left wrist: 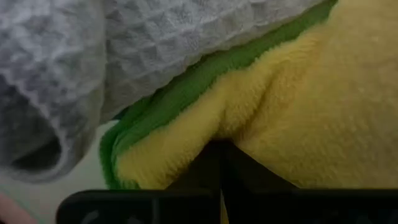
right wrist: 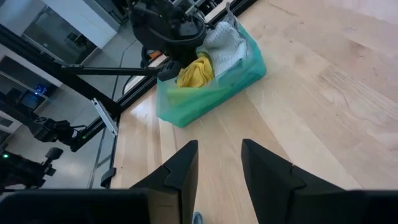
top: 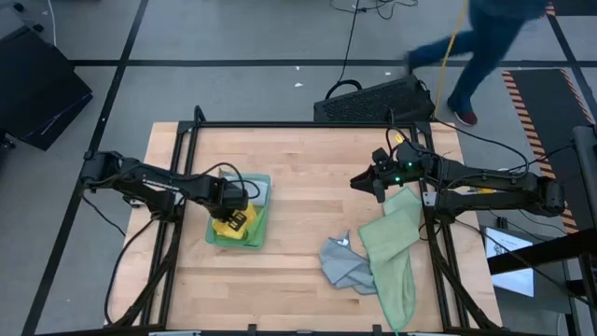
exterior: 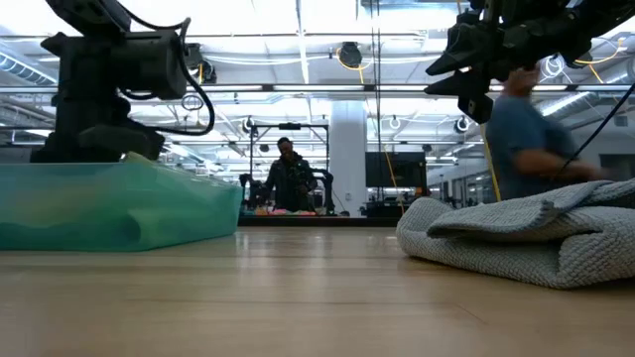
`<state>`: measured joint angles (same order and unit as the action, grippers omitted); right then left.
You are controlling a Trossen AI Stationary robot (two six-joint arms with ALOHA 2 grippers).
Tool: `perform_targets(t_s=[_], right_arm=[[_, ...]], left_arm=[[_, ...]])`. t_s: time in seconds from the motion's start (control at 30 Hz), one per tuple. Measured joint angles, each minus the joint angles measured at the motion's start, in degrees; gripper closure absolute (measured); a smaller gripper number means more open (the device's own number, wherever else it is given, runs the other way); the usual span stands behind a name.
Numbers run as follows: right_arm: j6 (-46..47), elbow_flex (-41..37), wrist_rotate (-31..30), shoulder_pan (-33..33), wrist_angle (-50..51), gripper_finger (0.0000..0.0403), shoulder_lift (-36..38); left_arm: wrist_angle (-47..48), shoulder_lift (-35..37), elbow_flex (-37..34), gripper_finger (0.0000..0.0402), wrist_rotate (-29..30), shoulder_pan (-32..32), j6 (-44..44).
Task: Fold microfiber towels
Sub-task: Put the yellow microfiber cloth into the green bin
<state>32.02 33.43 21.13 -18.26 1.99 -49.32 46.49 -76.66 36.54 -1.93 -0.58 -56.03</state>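
1. Lay on the table (top: 298,224) at its right side: pale sage green towel (top: 392,245) and grey towel (top: 343,265), touching, just below the right gripper (top: 377,185).
2. Held nothing; hovered with fingers partly apart.
3. Pressed down into the teal bin (top: 218,233): left gripper (top: 233,217), closed on the yellow towel (left wrist: 311,118), beside a grey cloth (left wrist: 124,56).

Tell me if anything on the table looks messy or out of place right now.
Two towels lie unfolded near the right arm: a grey towel crumpled in a heap, and a pale green towel with one end hanging past the table's front edge. The stack by the left gripper, topped by a yellow towel, also sits bunched, not flat.
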Motion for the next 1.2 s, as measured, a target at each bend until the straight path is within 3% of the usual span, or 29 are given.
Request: perform_targets(t_s=[0.37,0.53,0.9,1.07,1.2], right_arm=[[0.28,-0.02,-0.05,0.00,-0.01,0.0289,0.04],[0.54,0.00,-0.07,0.00,0.01,0.0289,0.02],[-0.14,-0.01,-0.29,0.00,0.03,0.0289,0.00],[0.12,-0.01,-0.22,-0.02,0.06,0.0289,0.00],[0.24,-0.01,-0.21,-0.01,0.34,0.0289,0.02]], left_arm=[[4.67,4.73,7.44,0.0392,-2.08,0.02,1.47],[-0.28,6.77,10.29,0.0395,-0.07,-1.81,-1.79],[-8.25,-4.94,8.50,0.0393,6.22,-3.89,-1.75],[-12.34,-6.11,9.03,0.0398,-1.06,-2.68,0.22],[-8.64,-2.52,11.80,0.0393,-1.64,-2.56,-0.65]])
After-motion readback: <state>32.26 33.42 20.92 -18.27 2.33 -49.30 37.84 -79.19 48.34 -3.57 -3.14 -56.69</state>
